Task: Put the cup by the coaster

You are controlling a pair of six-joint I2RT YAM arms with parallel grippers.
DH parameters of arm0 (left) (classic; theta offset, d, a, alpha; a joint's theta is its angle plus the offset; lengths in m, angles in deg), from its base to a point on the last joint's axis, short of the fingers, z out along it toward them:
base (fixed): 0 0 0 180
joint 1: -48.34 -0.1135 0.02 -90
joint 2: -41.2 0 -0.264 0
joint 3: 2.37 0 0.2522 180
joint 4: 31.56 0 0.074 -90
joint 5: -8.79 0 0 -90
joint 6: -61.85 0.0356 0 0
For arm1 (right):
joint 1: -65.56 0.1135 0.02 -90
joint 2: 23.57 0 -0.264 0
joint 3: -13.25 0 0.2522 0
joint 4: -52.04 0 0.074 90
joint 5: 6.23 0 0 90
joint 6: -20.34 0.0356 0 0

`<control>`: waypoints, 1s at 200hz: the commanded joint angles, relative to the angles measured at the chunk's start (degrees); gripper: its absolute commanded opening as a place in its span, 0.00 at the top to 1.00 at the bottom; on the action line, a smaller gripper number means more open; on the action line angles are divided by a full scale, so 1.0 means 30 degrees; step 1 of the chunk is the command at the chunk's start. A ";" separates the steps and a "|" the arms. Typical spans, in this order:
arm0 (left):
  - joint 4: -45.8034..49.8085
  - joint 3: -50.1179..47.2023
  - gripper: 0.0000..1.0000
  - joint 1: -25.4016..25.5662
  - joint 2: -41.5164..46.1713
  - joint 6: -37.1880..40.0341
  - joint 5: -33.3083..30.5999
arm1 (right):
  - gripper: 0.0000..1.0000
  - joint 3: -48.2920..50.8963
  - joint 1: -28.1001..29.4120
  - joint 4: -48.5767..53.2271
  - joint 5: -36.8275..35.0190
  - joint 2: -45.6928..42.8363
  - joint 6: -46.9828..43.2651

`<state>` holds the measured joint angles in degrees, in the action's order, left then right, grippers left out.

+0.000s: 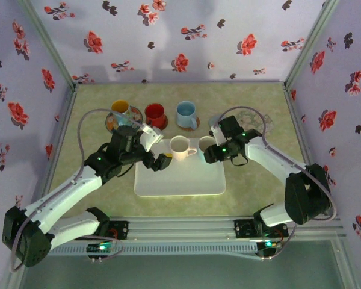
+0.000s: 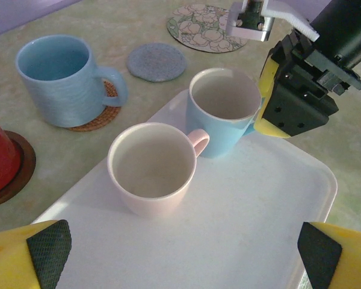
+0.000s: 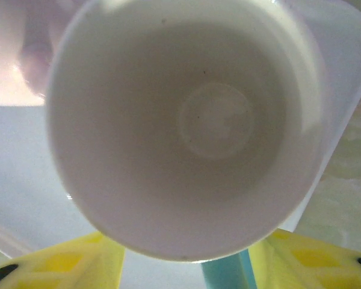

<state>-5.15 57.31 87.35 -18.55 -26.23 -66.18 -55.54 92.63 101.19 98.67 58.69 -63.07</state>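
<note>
flanking light blue cup [image 2: 224,99] handle at tray [image 2: 259,205] corner: right fingers [image 3: 289,259]

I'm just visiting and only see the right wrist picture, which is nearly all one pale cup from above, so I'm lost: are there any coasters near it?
Observer: Yes. A grey-blue coaster lies bare just beyond the tray that holds your light blue cup.
Visitor: Is that the only free one?
Observer: No, a floral coaster to the right of it is bare too.
Visitor: What is the other arm doing?
Observer: The left tool hangs open over the tray's left part, holding nothing.
</note>
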 commanded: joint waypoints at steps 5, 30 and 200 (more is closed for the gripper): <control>-0.0508 -0.0069 0.00 0.0140 -0.0094 -0.0197 -0.0146 | 0.47 -0.0005 0.0226 0.0359 -0.0753 0.0441 0.0125; -0.0609 -0.0127 0.00 0.0154 -0.0116 -0.0261 -0.0166 | 0.50 -0.0115 0.0377 0.0361 -0.1214 0.0716 0.0145; -0.0728 -0.0245 0.00 0.0197 -0.0135 -0.0286 -0.0191 | 0.75 -0.0467 0.1542 0.0445 -0.3147 0.1424 0.0057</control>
<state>-5.81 57.28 87.37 -18.86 -26.30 -66.20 -55.54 96.76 101.26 91.00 62.60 -63.05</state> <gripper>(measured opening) 0.994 0.272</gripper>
